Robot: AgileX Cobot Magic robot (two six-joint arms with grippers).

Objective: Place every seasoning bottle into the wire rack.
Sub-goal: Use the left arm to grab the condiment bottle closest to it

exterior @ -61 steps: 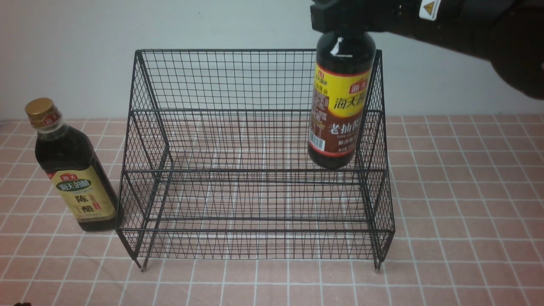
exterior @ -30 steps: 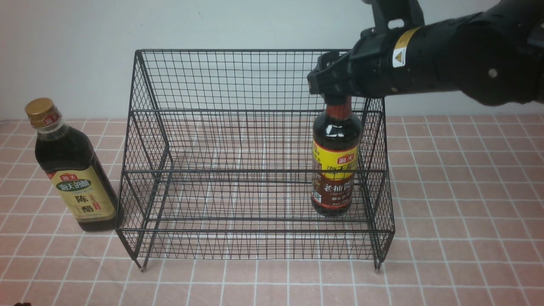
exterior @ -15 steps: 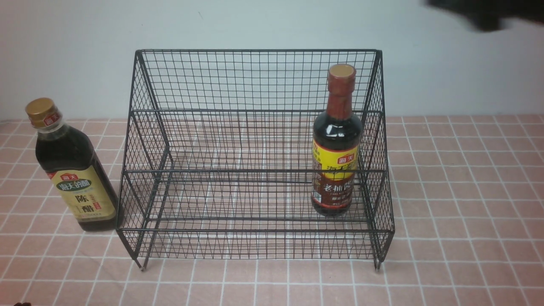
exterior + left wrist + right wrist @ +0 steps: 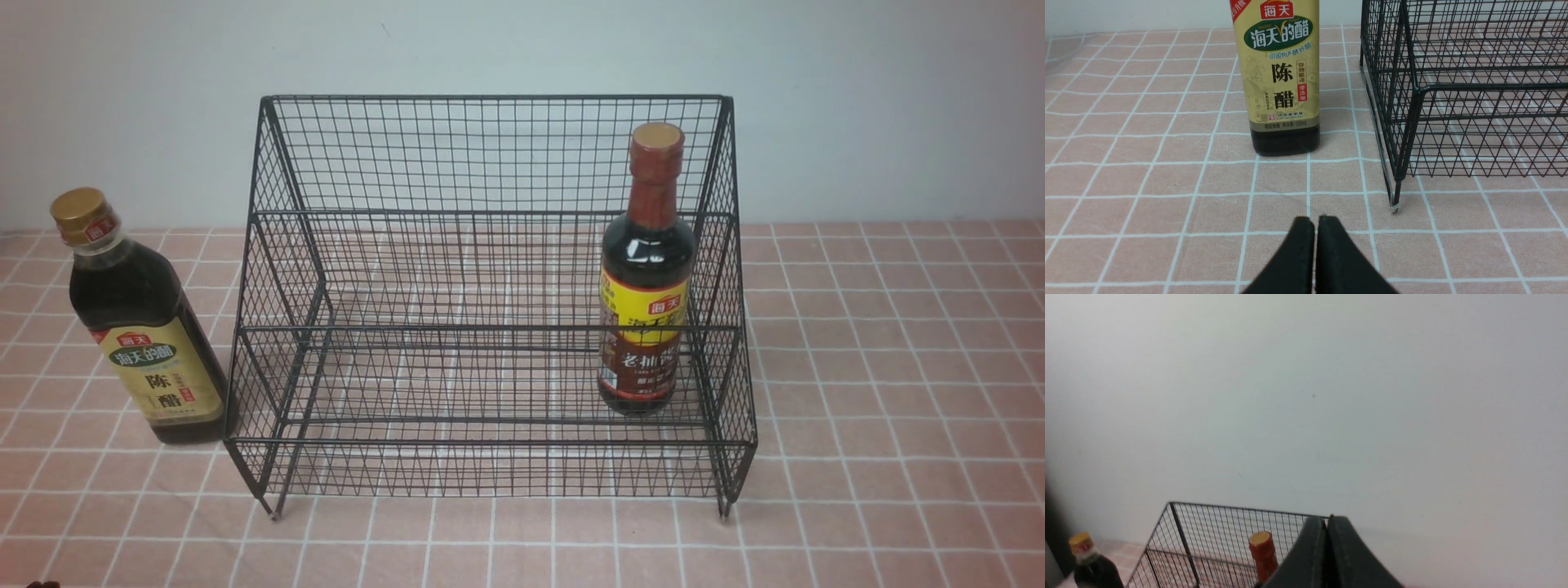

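Note:
The black wire rack (image 4: 490, 212) stands mid-table. Inside it, on the lower tier at the right end, the round bottle (image 4: 645, 278) with red-brown neck and yellow-red label stands upright and free. The squarish bottle (image 4: 139, 327) with gold cap and beige-green label stands on the cloth just left of the rack. In the left wrist view my left gripper (image 4: 1314, 222) is shut and empty, low over the cloth a short way in front of that bottle (image 4: 1280, 77). My right gripper (image 4: 1327, 522) is shut and empty, raised high and drawn back in front of the rack (image 4: 1216, 539), with the round bottle's neck (image 4: 1263, 555) ahead to its left.
A pink tiled cloth (image 4: 882, 392) covers the table, and a pale wall (image 4: 857, 106) rises behind the rack. The rack's front left leg (image 4: 1395, 200) stands close to the right of my left gripper in the left wrist view.
My right gripper let go of the round bottle in the rack, rose out of the front view and shut empty. The left arm and squarish bottle stayed put.

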